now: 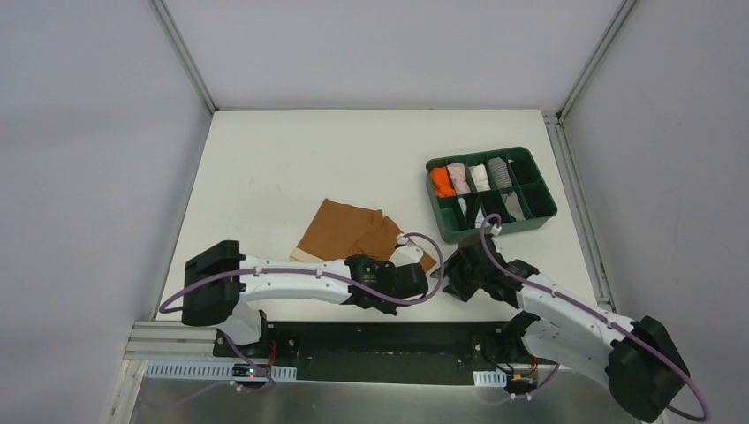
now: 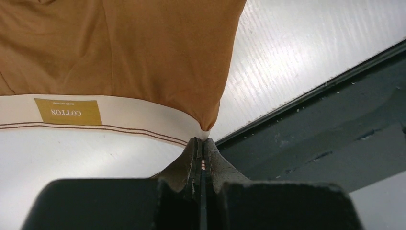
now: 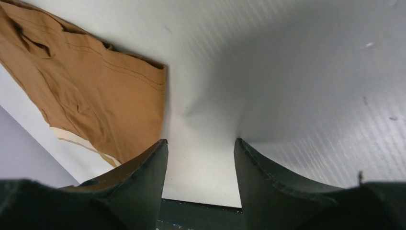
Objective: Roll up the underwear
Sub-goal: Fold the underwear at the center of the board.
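The left gripper pinched the waistband corner of the tan underwear at the table's near edge, the right gripper gaped beside it, and I judged a slow, even fold best.

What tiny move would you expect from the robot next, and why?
Probably the right gripper shifts sideways onto the edge of the underwear and closes: it is open over bare table beside the cloth, while the left gripper is shut on the waistband corner.

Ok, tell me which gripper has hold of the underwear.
The left gripper, shut on a waistband corner of the underwear; the right gripper is open, holding nothing.
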Motion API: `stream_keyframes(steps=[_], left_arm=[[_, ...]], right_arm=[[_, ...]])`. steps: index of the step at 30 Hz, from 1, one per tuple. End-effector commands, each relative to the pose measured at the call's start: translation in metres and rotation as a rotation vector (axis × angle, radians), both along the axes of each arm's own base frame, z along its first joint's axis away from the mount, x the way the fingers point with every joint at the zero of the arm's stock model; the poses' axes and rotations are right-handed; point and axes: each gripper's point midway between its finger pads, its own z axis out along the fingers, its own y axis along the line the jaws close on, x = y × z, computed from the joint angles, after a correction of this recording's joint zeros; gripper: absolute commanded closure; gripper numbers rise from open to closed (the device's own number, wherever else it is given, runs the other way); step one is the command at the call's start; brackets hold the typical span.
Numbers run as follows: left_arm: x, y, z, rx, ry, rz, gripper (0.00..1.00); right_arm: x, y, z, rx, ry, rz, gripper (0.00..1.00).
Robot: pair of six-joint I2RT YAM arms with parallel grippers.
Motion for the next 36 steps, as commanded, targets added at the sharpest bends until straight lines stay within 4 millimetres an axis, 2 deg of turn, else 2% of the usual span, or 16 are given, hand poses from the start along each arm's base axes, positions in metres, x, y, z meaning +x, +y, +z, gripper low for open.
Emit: stream_keyframes(steps=[1,4,9,16,19,20,24,30,34,36], left_arm=[[-0.007,-0.003,0.004,-0.079,0.041,0.025,1.0],[-0.01,-0.003,0.004,-0.103,0.056,0.04,1.0],[-0.01,0.001,0.005,-0.12,0.057,0.055,1.0],[-0.012,0.006,0.006,-0.131,0.061,0.06,1.0],[-0.012,0.005,0.007,-0.131,0.057,0.053,1.0],[-0.011,0.004,0.007,-0.131,0.057,0.052,1.0],[-0.011,0.002,0.007,-0.133,0.058,0.057,1.0],[-0.016,-0.001,0.01,-0.143,0.08,0.042,1.0],[-0.03,-0.011,0.012,-0.164,0.149,0.02,1.0],[-0.039,-0.022,0.019,-0.185,0.174,-0.007,1.0]], right_arm=[[0.008,0.026,0.001,0.089,-0.012,-0.025,0.44],[0.009,0.031,-0.004,0.116,0.0,-0.052,0.46],[0.014,0.025,-0.012,0.097,-0.013,-0.102,0.56],[0.019,0.028,-0.024,0.054,0.007,-0.082,0.61],[0.019,0.028,-0.029,0.052,0.012,-0.089,0.67],[0.02,0.028,-0.03,0.05,0.012,-0.092,0.73],[0.022,0.025,-0.024,0.041,-0.014,-0.095,1.0],[0.025,0.01,-0.002,-0.03,-0.094,-0.068,1.0],[0.021,-0.004,0.021,-0.046,-0.158,-0.061,1.0],[0.017,-0.008,0.033,-0.047,-0.177,-0.04,1.0]])
